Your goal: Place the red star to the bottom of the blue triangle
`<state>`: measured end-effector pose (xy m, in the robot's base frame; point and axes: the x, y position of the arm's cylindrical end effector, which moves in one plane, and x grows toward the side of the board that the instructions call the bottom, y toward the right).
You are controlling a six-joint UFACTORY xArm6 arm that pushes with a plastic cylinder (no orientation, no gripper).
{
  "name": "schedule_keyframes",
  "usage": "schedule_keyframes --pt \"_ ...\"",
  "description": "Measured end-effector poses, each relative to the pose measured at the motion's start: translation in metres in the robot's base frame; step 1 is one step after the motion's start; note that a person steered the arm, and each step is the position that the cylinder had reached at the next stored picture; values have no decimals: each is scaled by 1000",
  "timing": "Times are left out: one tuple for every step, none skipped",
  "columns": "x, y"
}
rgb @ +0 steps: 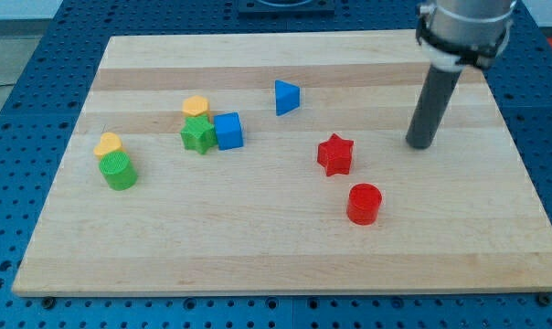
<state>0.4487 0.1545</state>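
Note:
The red star (334, 154) lies right of the board's middle. The blue triangle (286, 97) lies above it and to its left, well apart. My tip (420, 144) rests on the board to the right of the red star, about a block's width or more away, touching nothing.
A red cylinder (364, 203) lies just below and right of the star. A blue cube (228, 131), a green star (198, 135) and a yellow block (196, 107) cluster at left of centre. A yellow block (108, 144) and green cylinder (120, 171) sit far left. The wooden board (285, 256) has blue pegboard around it.

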Motion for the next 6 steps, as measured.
schedule_keyframes --pt "25 -67" --pt "20 -103" --pt "19 -106" --pt "19 -145" --pt "14 -193" --pt "-16 -194"
